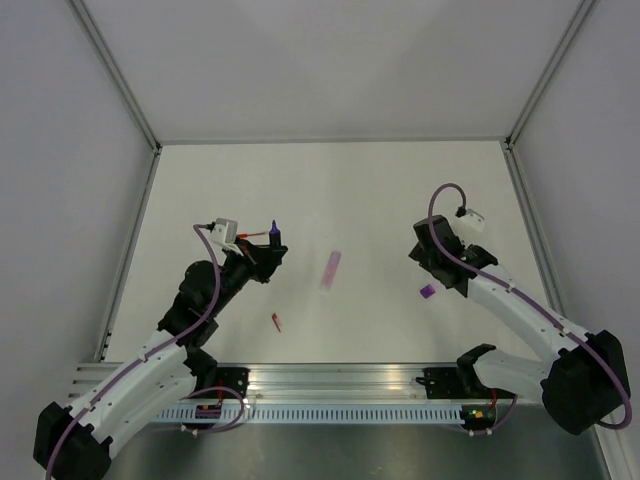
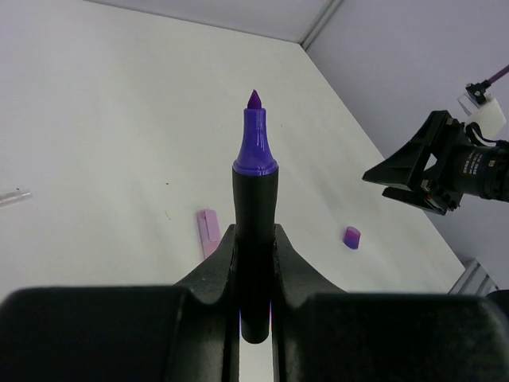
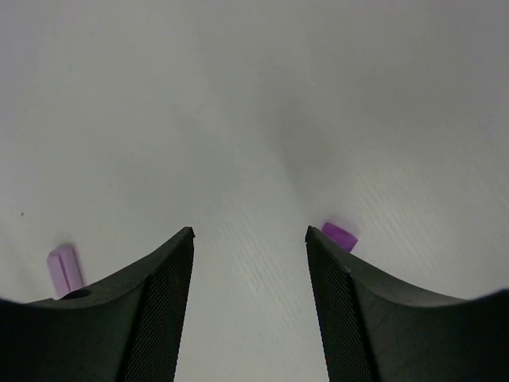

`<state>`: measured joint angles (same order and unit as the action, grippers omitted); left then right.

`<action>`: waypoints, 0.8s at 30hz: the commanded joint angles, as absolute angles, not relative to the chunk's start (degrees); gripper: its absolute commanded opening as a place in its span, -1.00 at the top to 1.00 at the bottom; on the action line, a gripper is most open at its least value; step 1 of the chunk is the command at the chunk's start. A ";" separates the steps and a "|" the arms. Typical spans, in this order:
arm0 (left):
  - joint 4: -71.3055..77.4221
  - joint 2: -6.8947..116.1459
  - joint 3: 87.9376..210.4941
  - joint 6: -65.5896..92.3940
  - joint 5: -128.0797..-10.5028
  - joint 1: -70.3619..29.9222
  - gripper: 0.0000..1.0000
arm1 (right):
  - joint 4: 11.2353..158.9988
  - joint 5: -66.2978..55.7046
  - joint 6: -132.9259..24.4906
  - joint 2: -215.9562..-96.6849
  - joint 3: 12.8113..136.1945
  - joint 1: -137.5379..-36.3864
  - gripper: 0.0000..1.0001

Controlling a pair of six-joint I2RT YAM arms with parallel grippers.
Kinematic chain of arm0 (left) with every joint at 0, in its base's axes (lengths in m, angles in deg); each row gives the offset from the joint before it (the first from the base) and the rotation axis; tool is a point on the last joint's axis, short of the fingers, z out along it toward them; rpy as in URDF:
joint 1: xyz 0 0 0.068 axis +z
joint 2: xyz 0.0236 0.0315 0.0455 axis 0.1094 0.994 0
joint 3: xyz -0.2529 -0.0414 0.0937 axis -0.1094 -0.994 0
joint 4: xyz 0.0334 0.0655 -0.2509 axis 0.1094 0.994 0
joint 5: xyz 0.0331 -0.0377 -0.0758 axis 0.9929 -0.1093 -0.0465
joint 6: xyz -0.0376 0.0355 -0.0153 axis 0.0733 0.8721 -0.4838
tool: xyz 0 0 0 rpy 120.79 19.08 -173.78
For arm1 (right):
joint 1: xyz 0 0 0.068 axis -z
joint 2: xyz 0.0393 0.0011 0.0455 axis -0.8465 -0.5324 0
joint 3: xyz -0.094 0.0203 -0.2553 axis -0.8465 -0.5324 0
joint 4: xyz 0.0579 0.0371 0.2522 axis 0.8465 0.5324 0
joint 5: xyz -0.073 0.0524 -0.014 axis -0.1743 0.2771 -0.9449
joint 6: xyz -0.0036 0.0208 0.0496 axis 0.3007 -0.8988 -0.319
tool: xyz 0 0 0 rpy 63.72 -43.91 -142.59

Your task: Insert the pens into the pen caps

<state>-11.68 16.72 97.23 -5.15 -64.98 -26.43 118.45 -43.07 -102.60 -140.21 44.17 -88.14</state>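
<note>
Between the left jaws stands a marker (image 2: 254,183) with a dark barrel, purple collar and purple nib. It is uncapped and clamped firmly on both sides of the barrel, with the nib pointing away from the wrist camera. Seen from above, that arm holds it over the left half of the table (image 1: 400,190), nib toward the far wall. Just beside the left jaws a thin red pen (image 1: 256,235) shows as a fine line; whether it rests on the table or touches anything cannot be told. Nearer the arm bases a tiny red cap (image 1: 277,321) lies alone on the table, apart from both arms.

Near the middle of the table, between the two arms, a pale lilac piece (image 1: 331,269) lies flat on its side — whether it is a pen body or a long cap is not clear.

The right jaws are spread wide and hold nothing, with only bare table between them. A stubby purple cap (image 3: 339,235) lies on the table just past the tip of one finger, outside the gap. From above, it sits just beside those jaws, on the side toward the arm bases.
</note>
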 commanded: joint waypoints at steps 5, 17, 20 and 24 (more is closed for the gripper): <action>-9.60 15.17 97.44 -2.79 -59.36 -26.42 0.95 | 116.00 -39.67 -103.49 -141.77 37.46 -81.66 -0.36; -8.90 15.25 97.61 -2.88 -58.57 -26.42 0.95 | 110.89 -35.88 -103.12 -150.82 34.56 -81.48 -0.33; -8.81 15.17 97.79 -2.79 -58.22 -26.42 0.95 | 111.15 -36.14 -104.00 -150.74 33.85 -81.48 -0.32; -8.64 14.99 97.70 -2.88 -58.22 -26.42 0.95 | 112.73 -36.93 -104.18 -149.78 33.85 -81.48 -0.32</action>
